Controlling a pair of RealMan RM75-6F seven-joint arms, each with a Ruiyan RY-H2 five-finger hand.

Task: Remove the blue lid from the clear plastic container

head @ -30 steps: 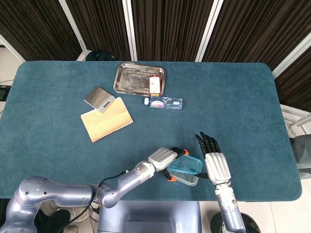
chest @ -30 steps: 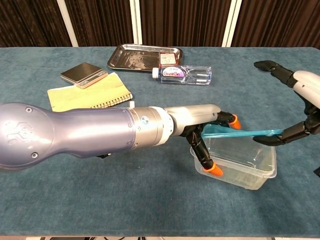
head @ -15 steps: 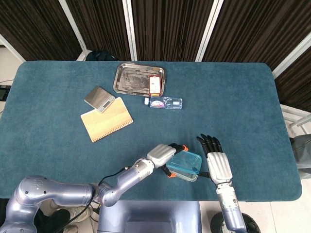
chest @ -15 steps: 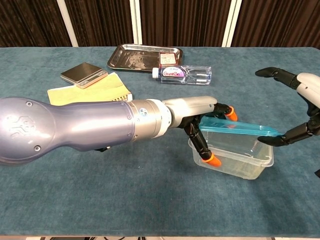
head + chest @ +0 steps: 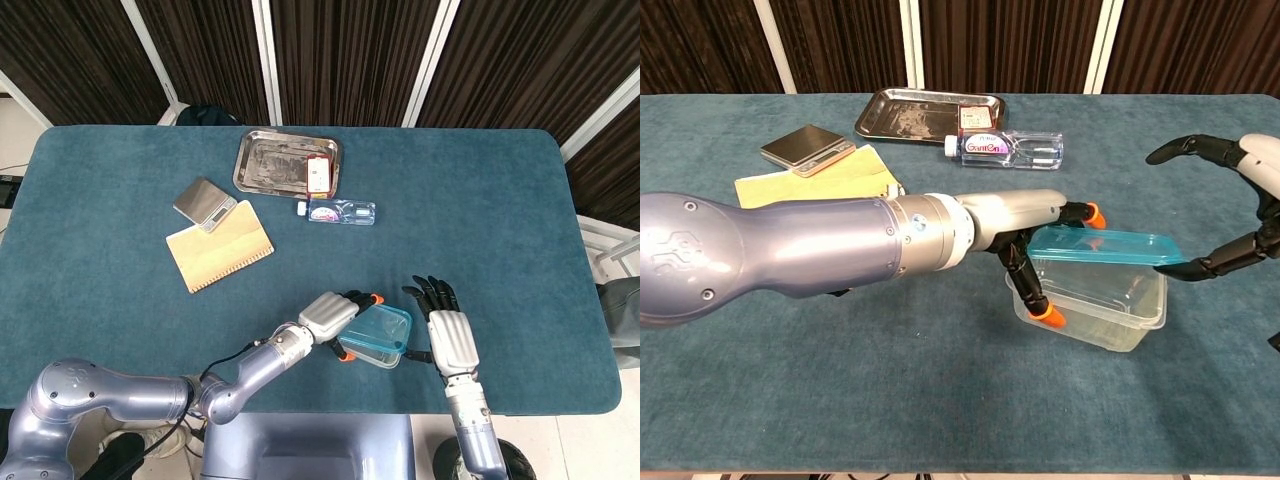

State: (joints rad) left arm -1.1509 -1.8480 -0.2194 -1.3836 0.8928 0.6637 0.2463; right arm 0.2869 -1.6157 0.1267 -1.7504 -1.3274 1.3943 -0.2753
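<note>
A blue-green cloth table (image 5: 120, 270) seen from above and from chest height. At ten o'clock lie a tan spiral notebook (image 5: 219, 246) with a small silver scale (image 5: 204, 203) touching its far corner. At twelve o'clock sits a metal tray (image 5: 275, 160) holding a small red-and-white box (image 5: 318, 175), with a clear water bottle (image 5: 341, 211) lying on its side just in front. Near six o'clock, at the table's near edge, stands the clear plastic container (image 5: 1090, 305). The left hand (image 5: 331, 314) reaches in from seven o'clock, its orange-tipped fingers (image 5: 1045, 313) gripping the container's left wall. The blue lid (image 5: 1100, 245) sits raised above the rim. At its right edge, the right hand (image 5: 447, 335) holds it with a dark fingertip under the corner, the other fingers spread apart.
</note>
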